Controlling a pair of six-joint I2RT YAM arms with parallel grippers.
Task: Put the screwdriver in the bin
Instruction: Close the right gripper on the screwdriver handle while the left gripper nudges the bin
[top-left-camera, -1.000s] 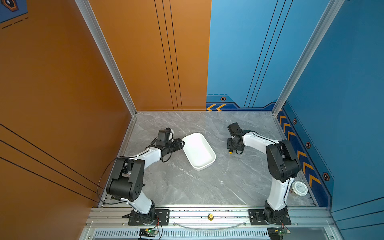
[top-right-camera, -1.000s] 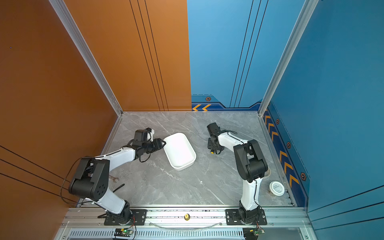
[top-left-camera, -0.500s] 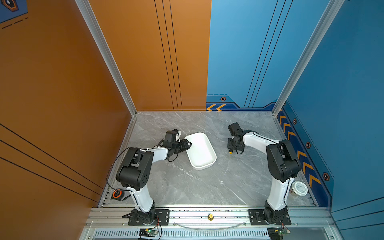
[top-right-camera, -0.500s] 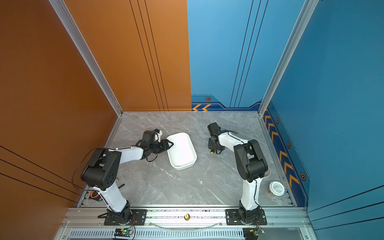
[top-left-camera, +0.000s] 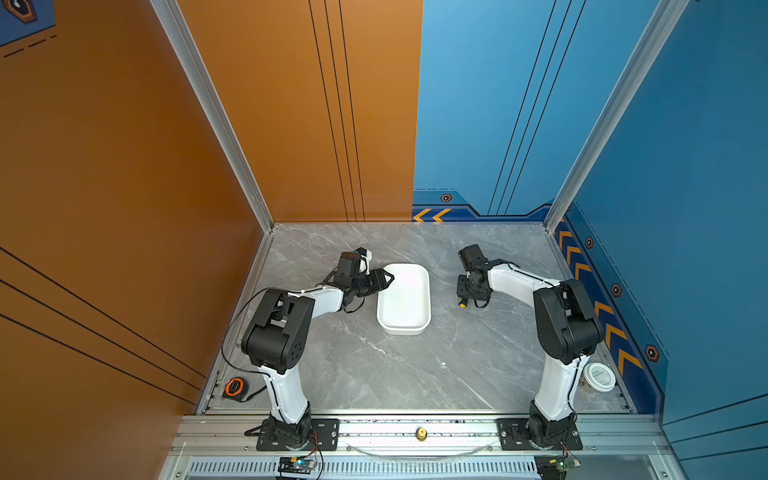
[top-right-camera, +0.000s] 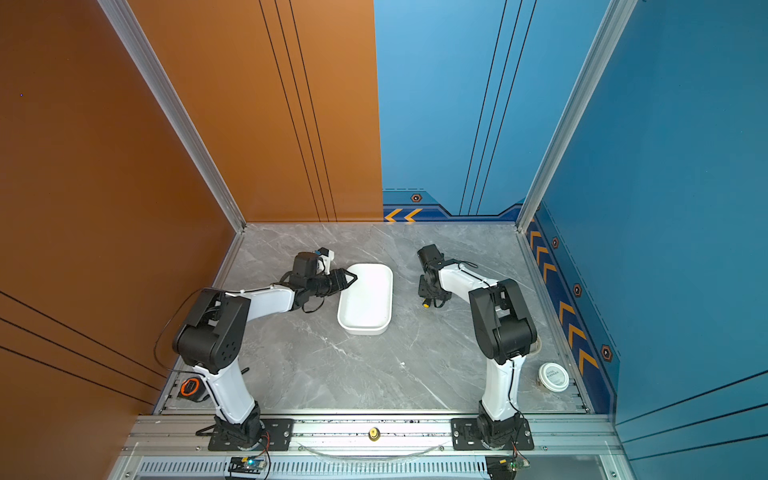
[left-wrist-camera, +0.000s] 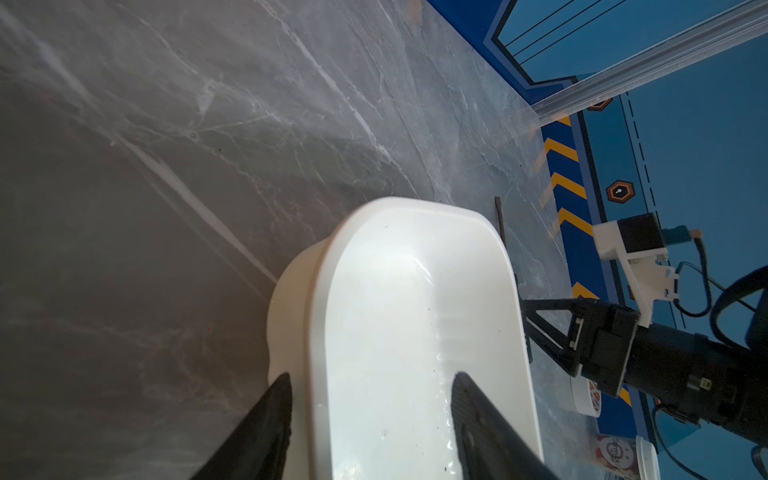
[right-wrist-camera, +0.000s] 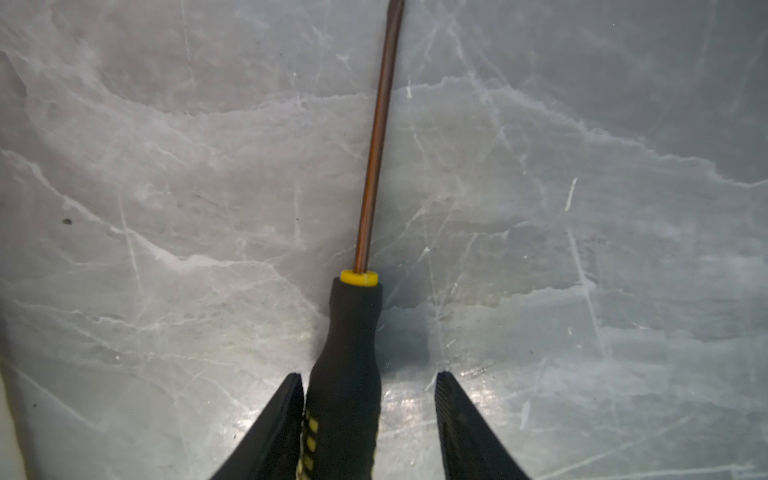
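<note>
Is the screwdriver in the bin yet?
No, the screwdriver lies on the grey tabletop in the right wrist view, and the bin holds nothing.

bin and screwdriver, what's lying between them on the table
Nothing: in both top views only bare grey marble tabletop separates the white bin from the screwdriver, which lies under the right gripper.

Screwdriver (right-wrist-camera: 349, 365) flat beside white bin (top-left-camera: 405, 330)

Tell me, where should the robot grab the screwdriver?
On the thick black handle of the screwdriver, coming straight down from above. It lies flat on the table, and the handle is fatter and grippier than the thin shaft. The right gripper already straddles it.
</note>
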